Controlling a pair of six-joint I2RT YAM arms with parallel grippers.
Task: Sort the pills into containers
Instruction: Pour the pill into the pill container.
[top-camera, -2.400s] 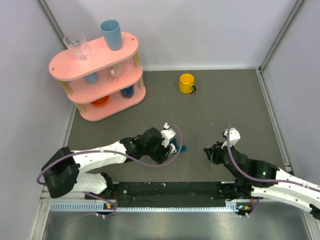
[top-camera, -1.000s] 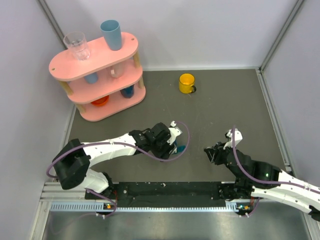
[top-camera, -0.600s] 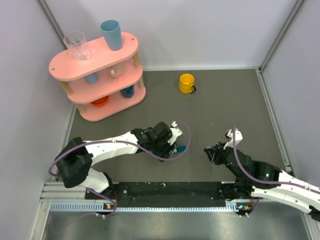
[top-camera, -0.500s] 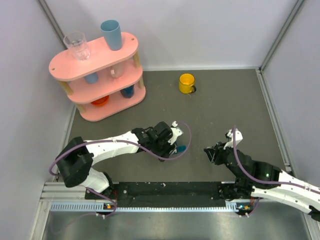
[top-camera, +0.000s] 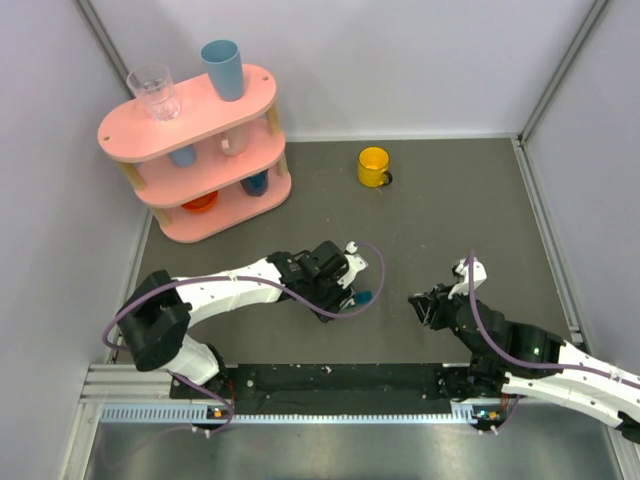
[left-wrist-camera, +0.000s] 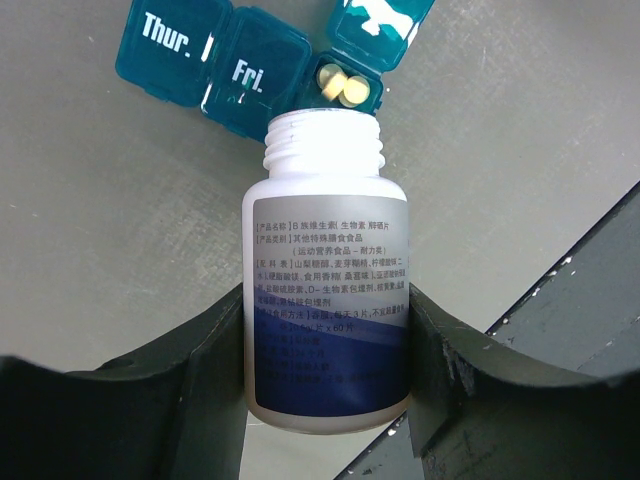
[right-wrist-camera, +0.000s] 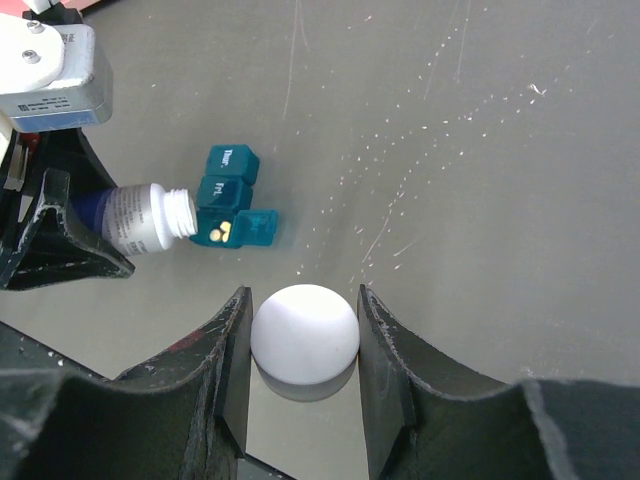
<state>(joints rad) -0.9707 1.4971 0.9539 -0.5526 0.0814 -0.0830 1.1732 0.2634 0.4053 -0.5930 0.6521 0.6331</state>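
Note:
The containers are a dark-teal pill box (left-wrist-camera: 215, 60) lying on the grey table, with lids marked Thur. and Fri. shut. Its end compartment stands open with three yellow pills (left-wrist-camera: 341, 87) inside. My left gripper (left-wrist-camera: 326, 330) is shut on a white uncapped pill bottle (left-wrist-camera: 326, 230), tipped so its mouth sits just at the open compartment. From above, the left gripper (top-camera: 343, 285) is right beside the pill box (top-camera: 363, 297). My right gripper (right-wrist-camera: 304, 325) is shut on a round white cap (right-wrist-camera: 304, 333), held to the right of the box (right-wrist-camera: 225, 190).
A pink three-tier shelf (top-camera: 190, 150) carrying cups stands at the back left. A yellow mug (top-camera: 373, 166) sits at the back centre. Walls close in the table on the left, back and right, and a black strip (top-camera: 340, 378) runs along the near edge.
My left gripper has turned slightly with the bottle, keeping its mouth at the pill box. The right arm has stayed still with the cap.

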